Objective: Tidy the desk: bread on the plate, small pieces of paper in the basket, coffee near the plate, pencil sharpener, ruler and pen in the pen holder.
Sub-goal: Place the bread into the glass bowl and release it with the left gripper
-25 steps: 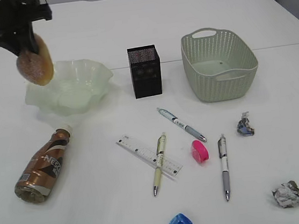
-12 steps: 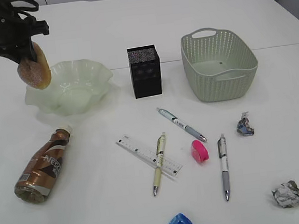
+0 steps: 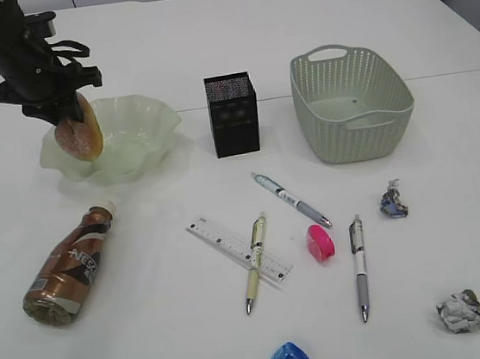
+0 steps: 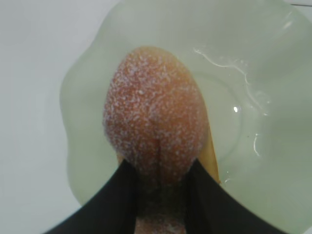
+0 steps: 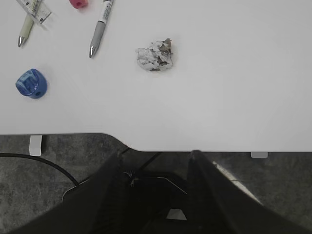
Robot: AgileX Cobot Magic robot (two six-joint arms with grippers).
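The left gripper [image 4: 161, 170] pinches the bread [image 4: 153, 122] over the plate [image 4: 253, 63]. Only the right wrist view shows the right gripper [image 5: 156, 168], open past the desk [image 5: 219, 97] edge.

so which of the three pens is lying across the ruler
The cream-barrelled pen: it crosses the ruler. The other two lie on bare desk: one near the pen holder, one right of the pink sharpener.
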